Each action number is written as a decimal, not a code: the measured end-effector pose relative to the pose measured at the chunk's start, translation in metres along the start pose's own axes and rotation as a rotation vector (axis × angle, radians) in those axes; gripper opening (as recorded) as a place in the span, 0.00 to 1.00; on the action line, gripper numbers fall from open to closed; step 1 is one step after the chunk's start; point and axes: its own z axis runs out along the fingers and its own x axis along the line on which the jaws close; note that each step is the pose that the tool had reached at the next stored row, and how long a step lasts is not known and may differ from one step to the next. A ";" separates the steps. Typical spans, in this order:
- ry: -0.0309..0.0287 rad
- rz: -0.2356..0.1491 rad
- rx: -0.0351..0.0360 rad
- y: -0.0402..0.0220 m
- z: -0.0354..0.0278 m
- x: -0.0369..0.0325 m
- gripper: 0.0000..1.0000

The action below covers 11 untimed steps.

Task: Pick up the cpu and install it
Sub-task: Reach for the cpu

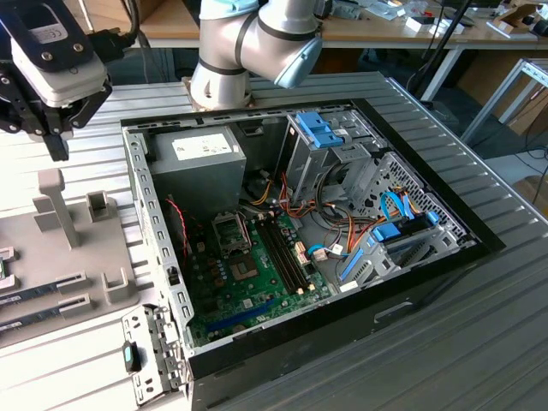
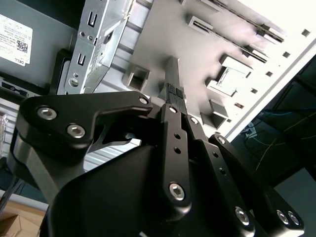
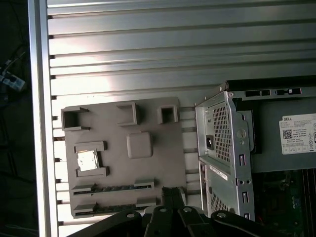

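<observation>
The black metal claw (image 1: 53,128) hangs up high at the far side of the exterior view's left, and it holds nothing. Its two fingers (image 3: 168,193) are pressed together, and you can see that in both wrist views, where the tips (image 2: 175,95) meet in one thin point. The claw is over the flat grey plastic tray (image 3: 148,116) and does not touch it.

The small flat square silver cpu (image 3: 87,160) lies flat in its own little framed pocket on that tray, well apart from the claw's tips. Just beside the pocket is a raised grey square block with round corners (image 3: 138,145). Two long narrow dark memory sticks (image 3: 112,188) lie in slots on the tray, on its near side in the exterior view. A tall grey post (image 1: 51,204) stands up from the tray.

The tray rests on a silver table with long ridges (image 3: 148,49). To the exterior view's right of the tray sits the big open black computer case (image 1: 428,282). A green circuit board (image 1: 244,287) lies flat inside it, and a grey metal power box (image 1: 193,163) fills its far left corner. The thick silver robot arm with blue caps (image 1: 248,43) stands at the far side of the case
</observation>
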 end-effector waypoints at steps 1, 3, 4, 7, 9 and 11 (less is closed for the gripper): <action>0.0000 0.000 0.0000 -0.0001 0.0000 0.0011 0.11; 0.0001 0.000 0.0000 -0.0002 -0.0001 0.0029 0.11; 0.0000 0.000 0.0000 -0.0003 -0.0001 0.0035 0.11; 0.0000 0.000 0.0000 -0.0005 -0.0002 0.0058 0.11; 0.0000 0.000 0.0000 -0.0006 -0.0002 0.0075 0.11; 0.0000 0.000 0.0000 -0.0007 -0.0003 0.0094 0.11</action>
